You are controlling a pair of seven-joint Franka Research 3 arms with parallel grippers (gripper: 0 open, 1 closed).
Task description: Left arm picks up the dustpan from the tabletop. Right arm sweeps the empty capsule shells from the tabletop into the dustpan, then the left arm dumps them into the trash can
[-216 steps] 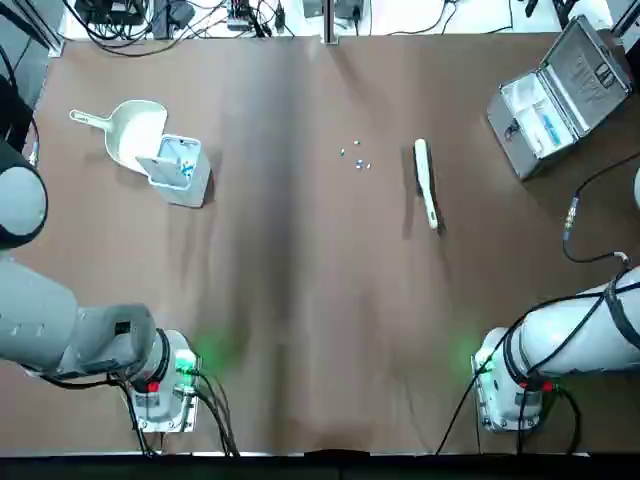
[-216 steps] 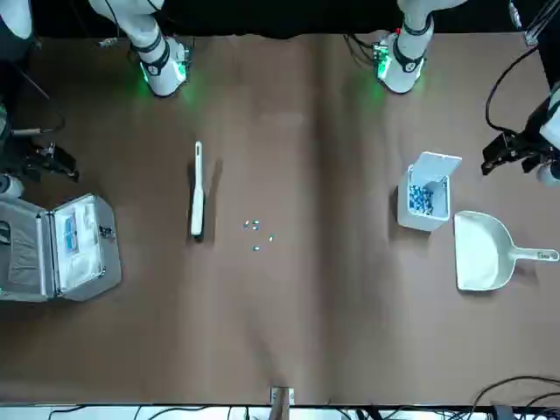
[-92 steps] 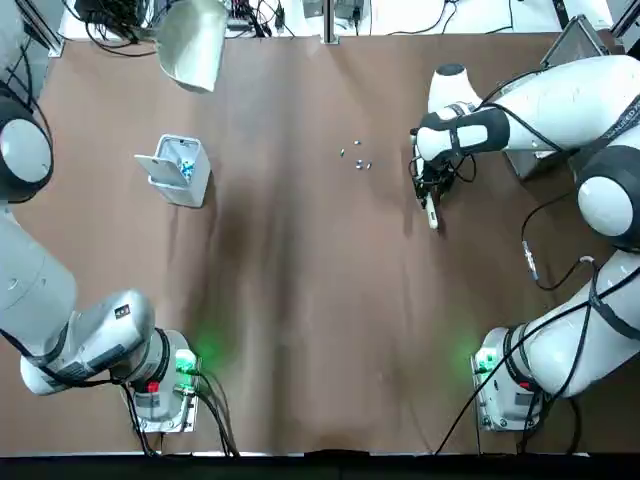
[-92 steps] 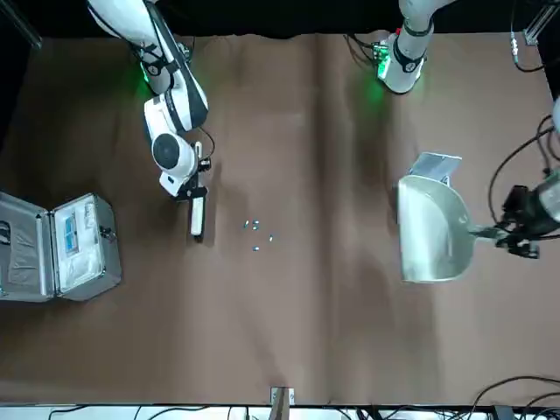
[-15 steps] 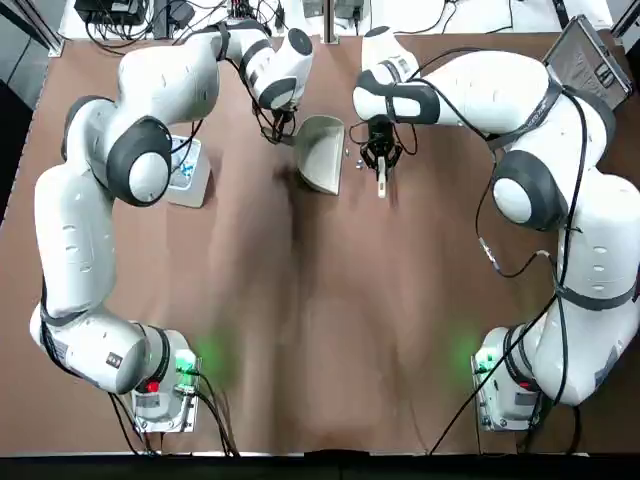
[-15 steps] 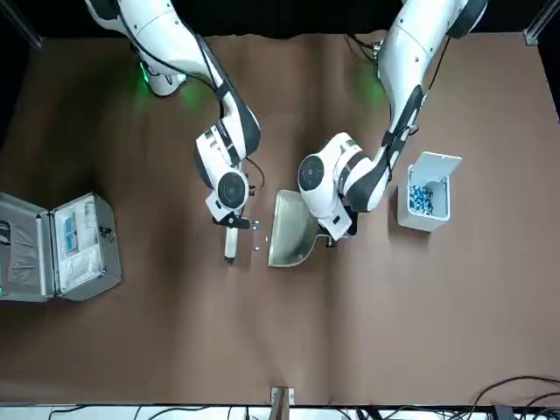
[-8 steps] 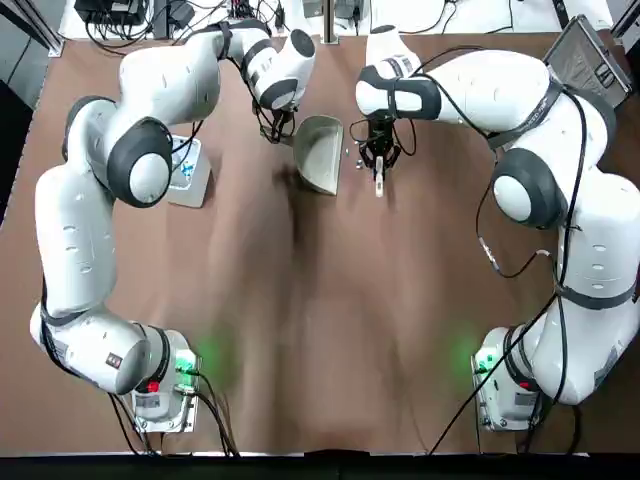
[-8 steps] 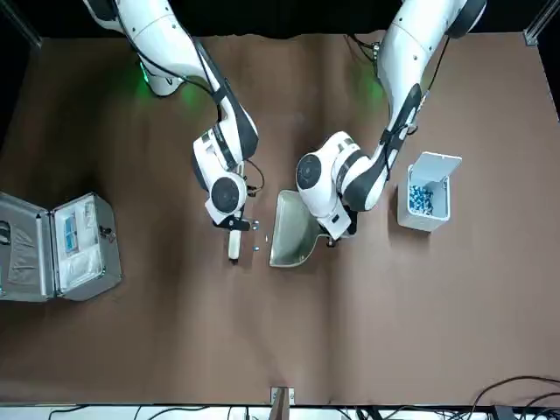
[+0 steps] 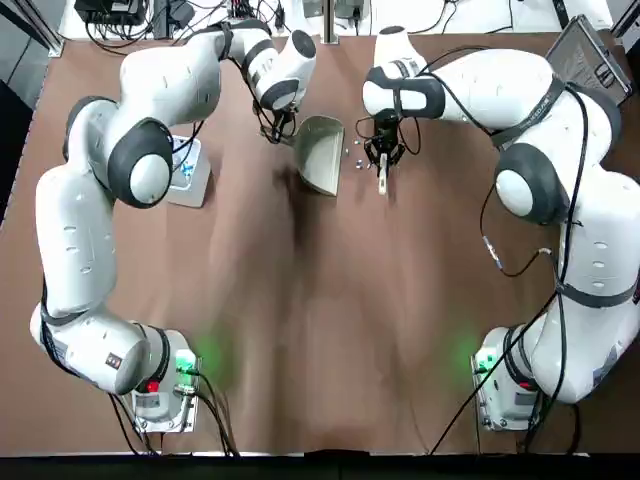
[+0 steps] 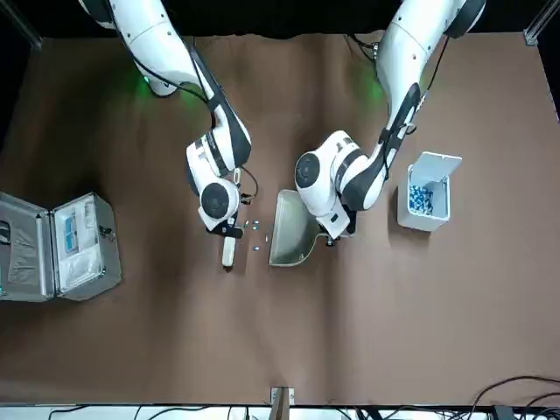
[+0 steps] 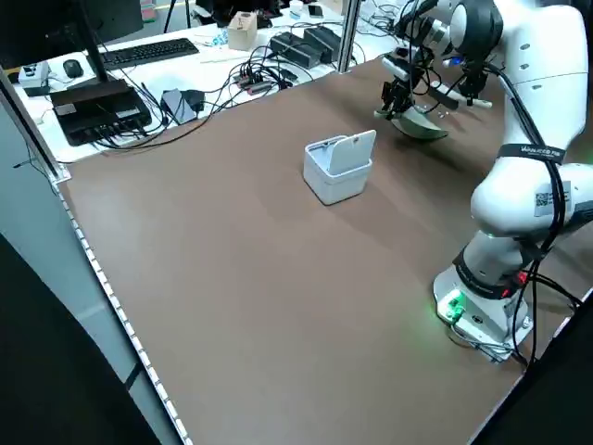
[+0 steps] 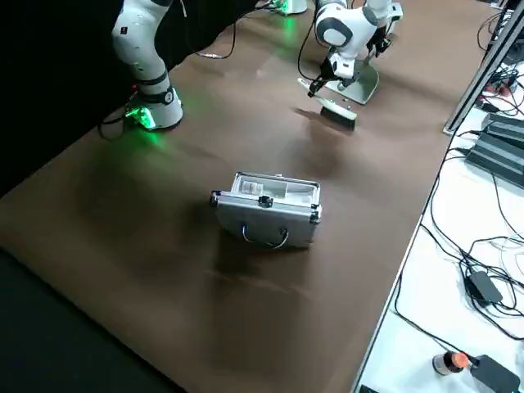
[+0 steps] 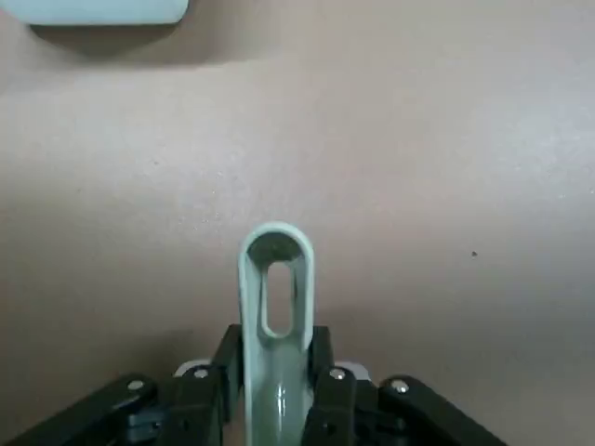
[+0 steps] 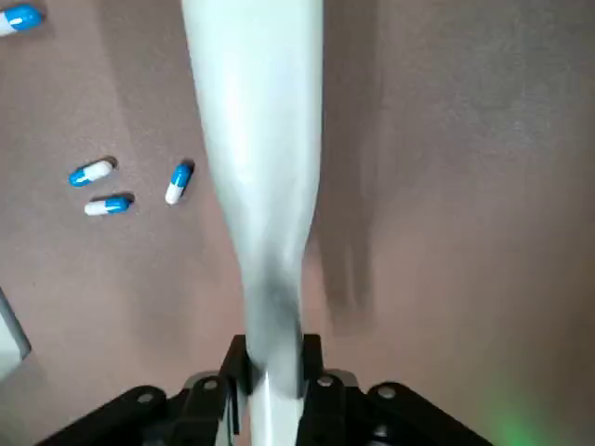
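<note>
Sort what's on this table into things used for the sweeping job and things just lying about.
In use: dustpan held by the left gripper; brush held by the right gripper; capsules on the table; trash can.

Lying about: open silver case; cables and keyboard beyond the table edge.

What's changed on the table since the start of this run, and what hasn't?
The left gripper took the cream-white plastic dustpan from beside the light-grey square trash can and set it mid-table. The right gripper picked up the slim white brush and carried it to the blue-and-white capsule shells. Trash can, shells and silver case stayed put.
</note>
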